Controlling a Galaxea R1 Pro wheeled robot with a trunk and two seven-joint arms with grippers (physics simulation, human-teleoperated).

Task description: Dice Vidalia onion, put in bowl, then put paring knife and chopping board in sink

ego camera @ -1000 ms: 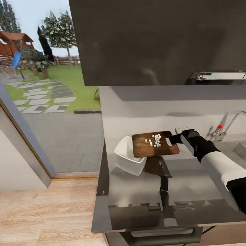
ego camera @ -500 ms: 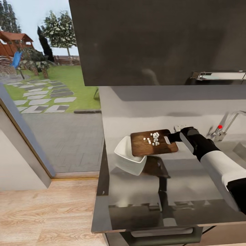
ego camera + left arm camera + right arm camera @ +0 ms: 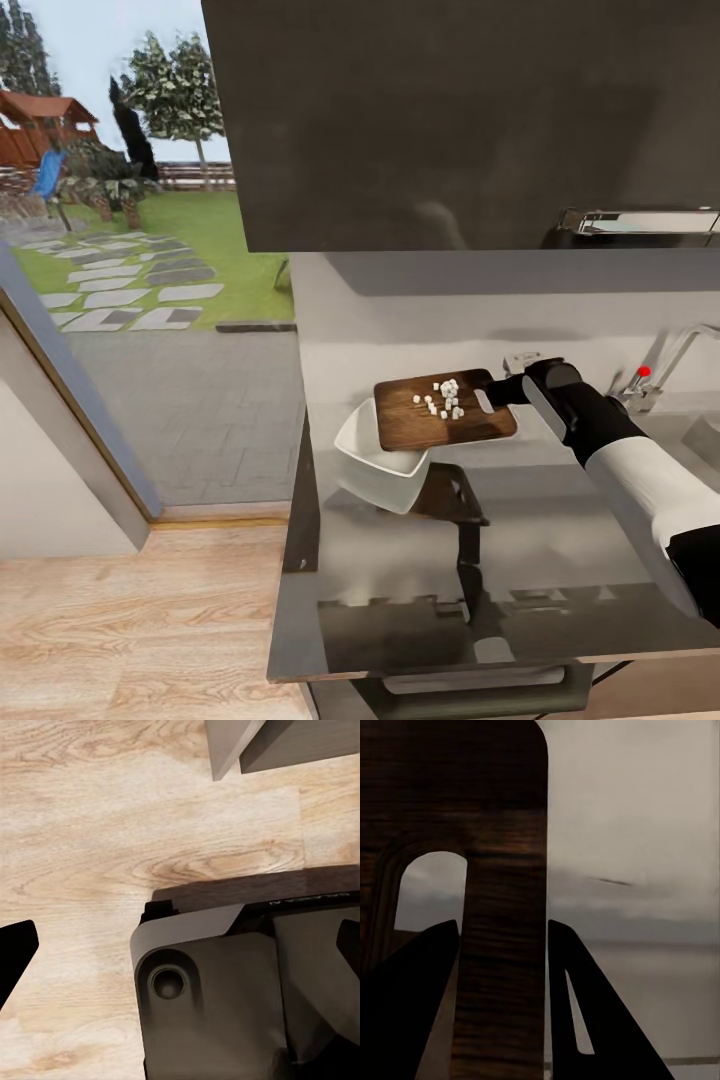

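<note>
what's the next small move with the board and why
Probably tip the chopping board down toward the bowl. The right pincer grips the board at its slotted end, holding it above the countertop. The board's far end overhangs the bowl, and the diced onion sits loose on top, so a tilt should slide it in.
</note>
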